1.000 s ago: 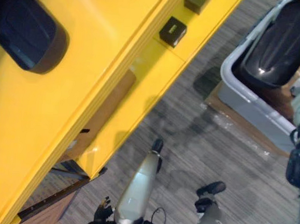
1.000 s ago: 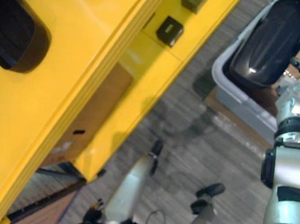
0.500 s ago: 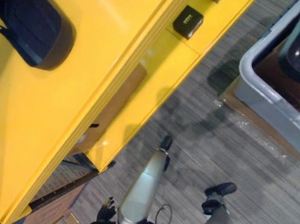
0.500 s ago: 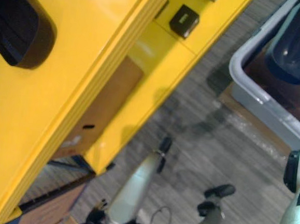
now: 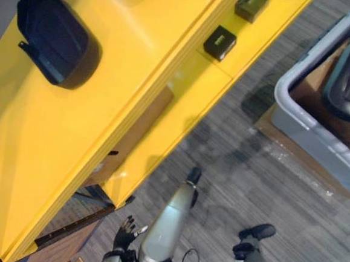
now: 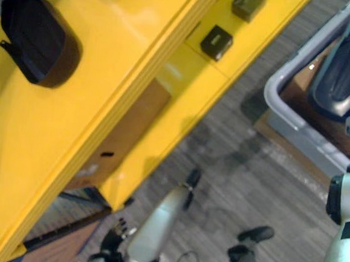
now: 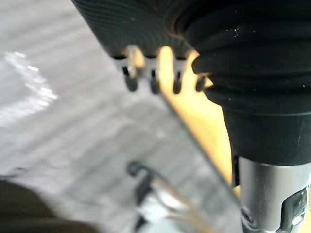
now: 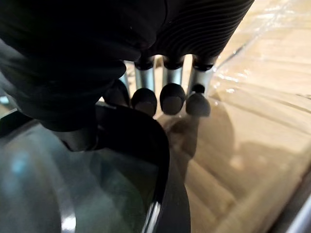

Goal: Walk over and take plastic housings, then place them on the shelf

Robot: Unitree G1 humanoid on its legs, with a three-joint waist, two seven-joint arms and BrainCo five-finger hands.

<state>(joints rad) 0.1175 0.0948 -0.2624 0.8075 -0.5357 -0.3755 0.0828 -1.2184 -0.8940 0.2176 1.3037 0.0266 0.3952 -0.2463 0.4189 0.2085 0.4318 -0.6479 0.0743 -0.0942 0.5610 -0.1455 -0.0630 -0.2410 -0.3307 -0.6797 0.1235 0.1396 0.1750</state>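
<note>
Right wrist view: right hand (image 8: 171,80) has straight fingers, tips at the rim of the black housing (image 8: 107,194) in the bin (image 5: 311,135). Left hand (image 5: 125,229) just hangs open.

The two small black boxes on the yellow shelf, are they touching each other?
Apart. The left eye view shows bare yellow shelf between the nearer box and the farther box.

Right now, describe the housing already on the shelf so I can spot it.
Find the big yellow shelf on the left. On its top surface lies a large dark housing. Unlike the small black boxes on the lower ledge, it is broad, rounded and shell-like.
</note>
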